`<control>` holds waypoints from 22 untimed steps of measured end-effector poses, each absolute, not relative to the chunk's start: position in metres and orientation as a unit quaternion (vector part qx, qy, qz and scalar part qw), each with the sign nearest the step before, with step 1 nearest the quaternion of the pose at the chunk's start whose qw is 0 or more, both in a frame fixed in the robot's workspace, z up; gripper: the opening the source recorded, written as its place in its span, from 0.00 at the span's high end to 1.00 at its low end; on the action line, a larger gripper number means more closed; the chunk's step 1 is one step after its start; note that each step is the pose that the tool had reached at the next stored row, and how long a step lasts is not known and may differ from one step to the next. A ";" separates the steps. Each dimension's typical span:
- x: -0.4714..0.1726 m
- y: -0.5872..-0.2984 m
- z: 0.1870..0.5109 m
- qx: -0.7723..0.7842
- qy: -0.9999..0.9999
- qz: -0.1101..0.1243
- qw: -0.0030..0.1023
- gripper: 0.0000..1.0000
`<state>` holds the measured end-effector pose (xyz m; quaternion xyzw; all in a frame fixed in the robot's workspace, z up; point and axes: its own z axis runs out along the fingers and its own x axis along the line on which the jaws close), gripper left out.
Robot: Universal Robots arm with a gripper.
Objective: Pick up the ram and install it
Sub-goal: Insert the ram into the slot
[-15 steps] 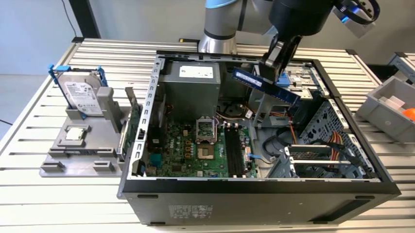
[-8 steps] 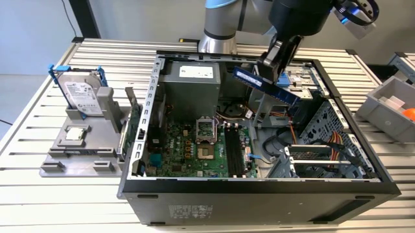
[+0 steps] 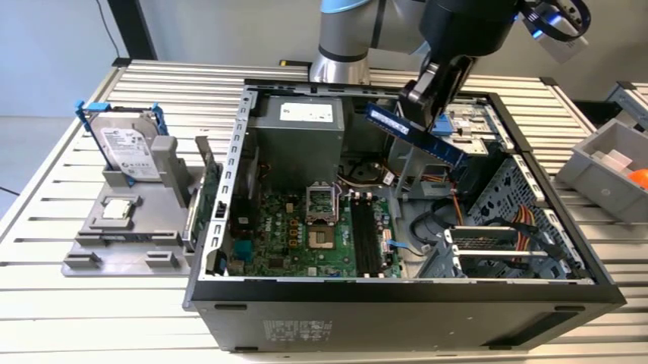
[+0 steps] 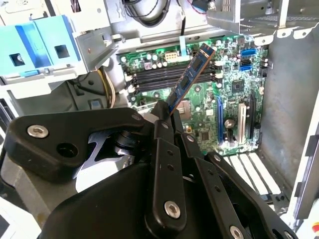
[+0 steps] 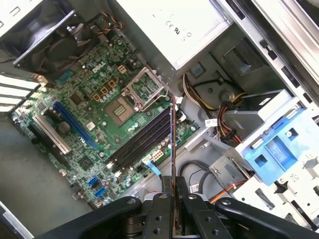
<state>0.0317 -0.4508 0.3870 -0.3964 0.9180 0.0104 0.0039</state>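
Note:
The ram (image 3: 415, 136) is a narrow blue stick held tilted in the air above the open computer case (image 3: 405, 292). My gripper (image 3: 417, 89) is shut on its middle. In the second wrist view the ram (image 4: 189, 82) sticks out from between the black fingers (image 4: 162, 112) over the motherboard. In the first wrist view the ram (image 5: 173, 149) appears edge-on, rising from the gripper (image 5: 174, 196) toward the black memory slots (image 5: 142, 142). In the exterior view those slots (image 3: 366, 239) lie well below the stick.
A grey stand at the exterior view's left holds a hard drive (image 3: 130, 148) and a processor (image 3: 118, 208). A green card (image 3: 209, 205) stands against the case's left wall. The power supply (image 3: 299, 133), cables and a blue drive bracket (image 5: 276, 147) crowd the case.

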 end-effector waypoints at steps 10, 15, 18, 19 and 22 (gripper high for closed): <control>0.032 -0.451 0.387 -0.369 0.929 0.010 0.004 1.00; 0.032 -0.451 0.387 -0.354 0.935 0.010 0.004 1.00; 0.032 -0.451 0.387 -0.345 0.939 0.010 0.004 1.00; 0.032 -0.451 0.387 -0.342 0.940 0.010 0.004 1.00; 0.032 -0.451 0.386 -0.332 0.943 0.010 0.005 1.00</control>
